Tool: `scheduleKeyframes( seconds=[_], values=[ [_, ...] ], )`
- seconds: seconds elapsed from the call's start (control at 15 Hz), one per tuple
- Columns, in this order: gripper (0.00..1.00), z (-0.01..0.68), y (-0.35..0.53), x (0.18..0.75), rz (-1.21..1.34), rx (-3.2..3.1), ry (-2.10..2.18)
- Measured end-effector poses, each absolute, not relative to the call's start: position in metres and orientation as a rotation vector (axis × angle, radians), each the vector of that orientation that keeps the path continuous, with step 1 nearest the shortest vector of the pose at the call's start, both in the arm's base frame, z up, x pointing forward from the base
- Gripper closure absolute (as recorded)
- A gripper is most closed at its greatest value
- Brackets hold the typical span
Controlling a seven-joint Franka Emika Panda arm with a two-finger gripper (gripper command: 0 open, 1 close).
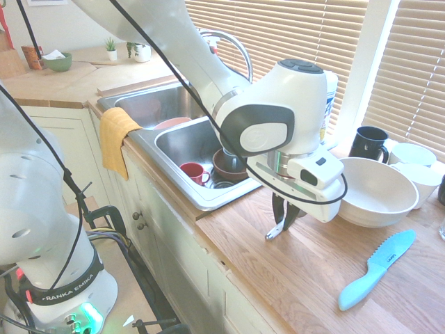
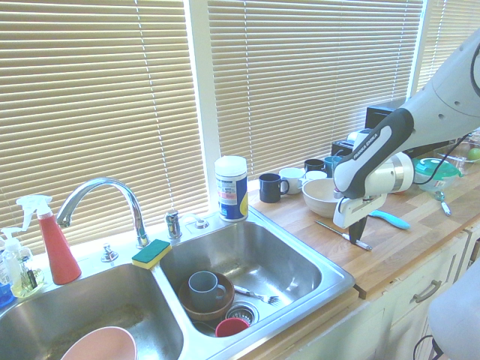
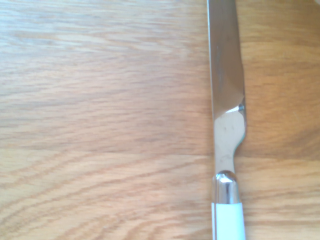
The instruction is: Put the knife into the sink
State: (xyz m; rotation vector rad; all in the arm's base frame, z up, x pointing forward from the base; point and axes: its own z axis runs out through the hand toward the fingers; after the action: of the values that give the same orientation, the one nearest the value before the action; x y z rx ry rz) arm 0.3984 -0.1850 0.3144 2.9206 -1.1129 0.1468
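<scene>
The gripper point(image 2: 358, 231) stood low over the knife point(image 2: 341, 234) on the wooden counter point(image 1: 306, 278); whether its fingers clasped it could not be told. A white bowl point(image 1: 375, 191) sat at two o'clock, a blue knife point(image 1: 376, 269) at four, and the sink point(image 2: 296, 262), holding cups, at ten.

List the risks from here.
The slim silver knife with its white handle lies flat on the wooden counter, so the end effector may slip off it. The steel sink basin already holds a grey mug in a brown bowl; a dropped knife could strike them.
</scene>
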Motion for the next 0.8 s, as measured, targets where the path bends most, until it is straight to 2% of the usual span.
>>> scheduleKeyframes(
  seconds=[0.47,0.8],
  values=[
    [1.0,0.352,-0.126,0.417,0.197,2.966,-1.085],
    [1.0,0.367,-0.048,0.432,0.223,2.956,-1.09]
  ],
)
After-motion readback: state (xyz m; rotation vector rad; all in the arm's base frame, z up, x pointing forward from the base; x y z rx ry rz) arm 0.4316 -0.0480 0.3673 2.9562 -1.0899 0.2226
